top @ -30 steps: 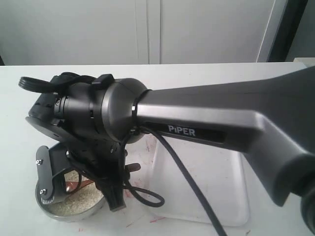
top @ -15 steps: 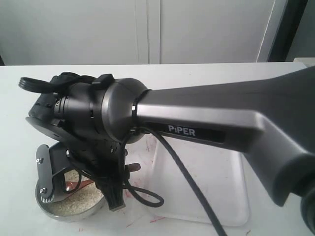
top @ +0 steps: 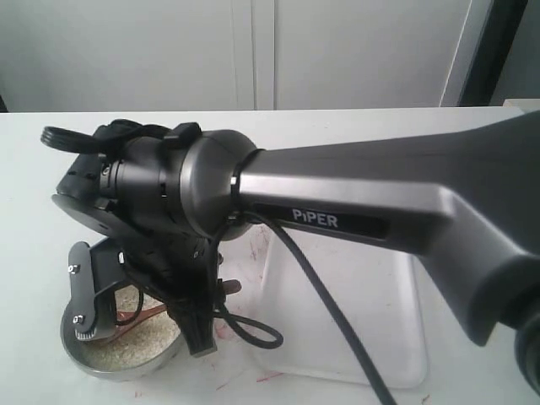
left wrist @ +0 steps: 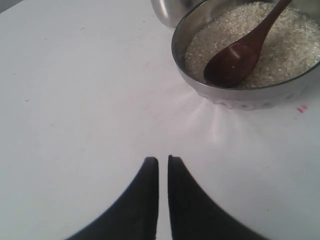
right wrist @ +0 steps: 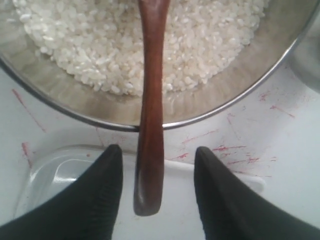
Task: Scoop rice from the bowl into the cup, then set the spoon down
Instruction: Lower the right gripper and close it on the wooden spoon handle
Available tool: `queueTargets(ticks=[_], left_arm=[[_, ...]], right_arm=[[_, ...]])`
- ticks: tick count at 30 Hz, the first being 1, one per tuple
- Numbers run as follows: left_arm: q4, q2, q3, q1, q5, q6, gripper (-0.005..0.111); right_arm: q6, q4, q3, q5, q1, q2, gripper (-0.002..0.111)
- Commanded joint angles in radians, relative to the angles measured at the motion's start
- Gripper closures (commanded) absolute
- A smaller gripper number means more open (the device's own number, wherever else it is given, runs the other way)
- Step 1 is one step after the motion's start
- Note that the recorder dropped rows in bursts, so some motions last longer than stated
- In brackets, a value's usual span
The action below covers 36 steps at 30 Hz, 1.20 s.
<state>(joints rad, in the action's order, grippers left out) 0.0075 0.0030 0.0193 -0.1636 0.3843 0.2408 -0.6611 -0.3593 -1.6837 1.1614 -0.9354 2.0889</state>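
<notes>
the spoon (right wrist: 150,125) lay in the bowl (right wrist: 235,102), head on the rice (right wrist: 85,40), its long handle crossing the rim and pointing out between the jaws of the right gripper (right wrist: 157,150), which stood apart, unclamped. scooping seemed not yet done; the inside of the cup (left wrist: 167,10) was hidden. the left gripper (left wrist: 163,160) hung closed above the worktop (left wrist: 75,100).

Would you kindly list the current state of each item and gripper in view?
rice: heaped in the bowl.
steel bowl: upright, holding rice and the spoon's head.
wooden spoon: resting in the rice, handle over the rim, ungripped.
steel cup: mostly out of frame, contents hidden.
left gripper: shut, empty.
right gripper: open, astride the spoon handle.
</notes>
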Motion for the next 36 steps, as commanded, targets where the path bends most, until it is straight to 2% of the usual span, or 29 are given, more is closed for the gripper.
queueTargets(ticks=[1, 36], left_arm=[[0.001, -0.003, -0.009, 0.000, 0.035, -0.006, 0.092], [0.001, -0.003, -0.009, 0.000, 0.035, -0.006, 0.092]], right_arm=[[0.012, 0.002, -0.002, -0.007, 0.011, -0.003, 0.069], [0.012, -0.004, -0.002, 0.046, 0.011, 0.012, 0.070]])
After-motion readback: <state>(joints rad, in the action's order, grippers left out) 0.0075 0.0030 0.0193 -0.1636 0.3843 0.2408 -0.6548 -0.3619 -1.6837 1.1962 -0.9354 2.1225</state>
